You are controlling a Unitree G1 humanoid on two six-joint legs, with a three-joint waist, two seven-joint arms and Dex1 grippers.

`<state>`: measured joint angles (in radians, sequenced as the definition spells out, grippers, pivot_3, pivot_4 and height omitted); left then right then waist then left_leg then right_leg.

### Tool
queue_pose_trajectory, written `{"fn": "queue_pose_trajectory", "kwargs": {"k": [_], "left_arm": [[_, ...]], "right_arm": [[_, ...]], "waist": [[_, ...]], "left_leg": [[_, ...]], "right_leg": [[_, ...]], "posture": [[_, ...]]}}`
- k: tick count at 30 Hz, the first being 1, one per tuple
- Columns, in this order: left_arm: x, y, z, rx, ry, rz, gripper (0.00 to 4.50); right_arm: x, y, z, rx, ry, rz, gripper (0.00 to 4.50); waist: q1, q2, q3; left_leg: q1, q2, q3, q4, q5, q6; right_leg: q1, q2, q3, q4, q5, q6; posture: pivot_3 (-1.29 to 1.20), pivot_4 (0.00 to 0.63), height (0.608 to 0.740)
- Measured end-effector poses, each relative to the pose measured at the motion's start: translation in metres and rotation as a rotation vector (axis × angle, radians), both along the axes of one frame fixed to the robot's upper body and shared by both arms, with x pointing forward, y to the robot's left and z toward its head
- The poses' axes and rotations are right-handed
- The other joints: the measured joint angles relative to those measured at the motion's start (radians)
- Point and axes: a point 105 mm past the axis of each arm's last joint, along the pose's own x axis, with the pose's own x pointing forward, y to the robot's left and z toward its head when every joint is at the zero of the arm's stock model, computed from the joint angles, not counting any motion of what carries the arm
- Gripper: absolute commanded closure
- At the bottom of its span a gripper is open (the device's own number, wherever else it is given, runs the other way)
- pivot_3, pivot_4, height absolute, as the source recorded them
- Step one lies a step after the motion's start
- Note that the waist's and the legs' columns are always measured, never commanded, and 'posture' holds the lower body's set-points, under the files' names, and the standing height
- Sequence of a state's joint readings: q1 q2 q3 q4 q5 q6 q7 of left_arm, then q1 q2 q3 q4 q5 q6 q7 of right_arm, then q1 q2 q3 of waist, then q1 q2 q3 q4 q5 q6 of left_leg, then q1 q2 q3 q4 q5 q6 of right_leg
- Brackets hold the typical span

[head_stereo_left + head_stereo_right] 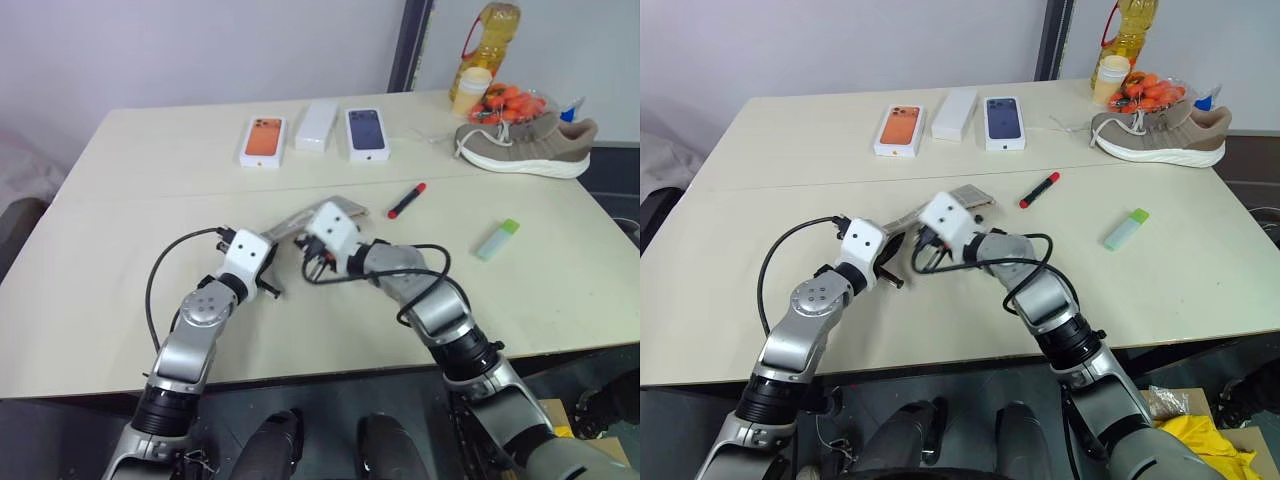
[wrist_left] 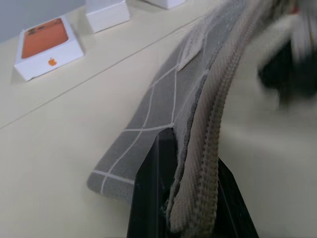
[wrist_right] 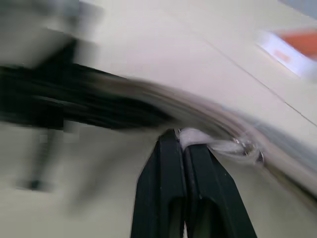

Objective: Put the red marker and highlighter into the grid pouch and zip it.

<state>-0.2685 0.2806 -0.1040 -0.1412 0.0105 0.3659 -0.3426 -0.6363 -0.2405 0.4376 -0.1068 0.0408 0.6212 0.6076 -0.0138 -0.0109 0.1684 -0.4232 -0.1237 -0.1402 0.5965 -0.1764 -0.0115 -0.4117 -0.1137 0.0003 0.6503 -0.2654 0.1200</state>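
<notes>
- Pouch (image 2: 163, 99) lies between the two grippers, its near end clamped in the left gripper (image 2: 185, 173), fingers (image 2: 148, 198) pinched on the fabric edge beside the zipper.
- Right gripper (image 3: 182, 144) has its fingers pressed together at the pouch's zipper edge, just beside a small metal ring; whether it grips anything cannot be told.
- Red marker (image 1: 406, 200) lies on the table (image 1: 150, 160) beyond the right gripper.
- Highlighter (image 1: 497, 240) rests well out to that gripper's right.
</notes>
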Motion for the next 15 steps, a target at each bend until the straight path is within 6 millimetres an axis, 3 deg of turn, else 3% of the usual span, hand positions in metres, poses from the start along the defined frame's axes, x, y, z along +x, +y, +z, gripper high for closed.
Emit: {"fn": "queue_pose_trajectory", "kwargs": {"k": [10,13,15], "left_arm": [[-0.001,-0.003,0.002,-0.010,0.001,-0.001,4.50],[0.000,0.000,0.003,-0.009,-0.005,0.022,4.50],[0.002,0.005,0.004,-0.008,-0.015,0.058,4.50]], "right_arm": [[-0.012,0.010,-0.008,-0.083,-0.013,0.099,4.48],[-0.007,0.003,-0.006,-0.077,-0.008,0.074,3.23],[0.001,-0.014,-0.003,-0.067,0.007,0.024,2.11]], "waist": [[0.000,0.000,0.000],[0.000,0.000,0.000],[0.003,0.000,0.000]], "left_leg": [[0.000,0.000,0.000,0.000,0.000,0.000],[0.000,0.000,0.000,0.000,0.000,0.000],[0.000,0.000,0.000,0.000,0.000,0.000]], "right_leg": [[0.000,0.000,0.000,0.000,0.000,0.000],[0.000,0.000,0.000,0.000,0.000,0.000],[0.000,0.000,0.000,0.000,0.000,0.000]], "posture": [[0.00,0.150,0.740],[0.00,0.150,0.740],[0.00,0.150,0.740]]}}
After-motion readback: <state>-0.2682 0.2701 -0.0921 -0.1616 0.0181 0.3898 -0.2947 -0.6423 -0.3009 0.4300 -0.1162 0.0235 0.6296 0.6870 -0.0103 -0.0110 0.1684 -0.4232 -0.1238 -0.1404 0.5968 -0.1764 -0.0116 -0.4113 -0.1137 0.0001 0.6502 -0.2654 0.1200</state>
